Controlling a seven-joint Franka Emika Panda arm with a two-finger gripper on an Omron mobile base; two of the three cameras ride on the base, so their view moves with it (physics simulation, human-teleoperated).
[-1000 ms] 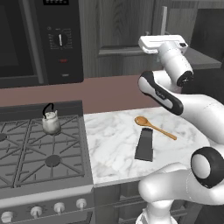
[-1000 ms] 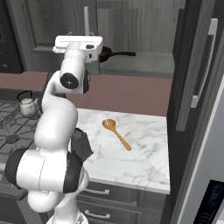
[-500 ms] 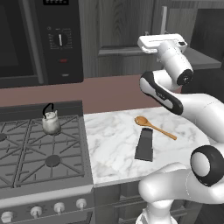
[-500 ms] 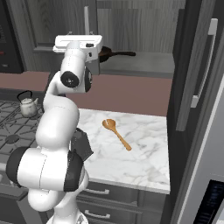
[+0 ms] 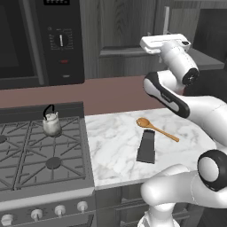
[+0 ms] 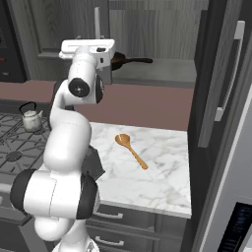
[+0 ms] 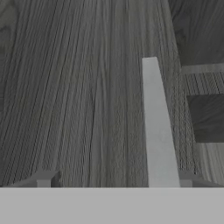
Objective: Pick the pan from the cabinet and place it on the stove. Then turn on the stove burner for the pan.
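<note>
The pan (image 6: pixel 123 61) lies on the grey shelf of the cabinet (image 6: pixel 147 29), its black handle pointing right. The cabinet's right door (image 6: pixel 216 74) hangs open. My arm is raised, with the hand (image 6: pixel 88 47) just left of the pan and facing the closed left door. In the hand view my gripper (image 7: pixel 114 180) is open and holds nothing. That door's silver bar handle (image 7: pixel 155 127) runs upward just inside the right fingertip (image 7: pixel 186 178). The stove (image 5: pixel 44 155) is at the lower left, with silver knobs (image 5: pixel 60 209) along its front.
A small silver kettle (image 5: pixel 52 124) stands on the stove's back grate. A wooden spoon (image 5: pixel 155 127) and a flat dark object (image 5: pixel 146 146) lie on the marble counter (image 5: pixel 115 142). The black microwave (image 5: pixel 40 40) hangs above the stove.
In the left base view the hand has barely moved. Nothing else has moved.
</note>
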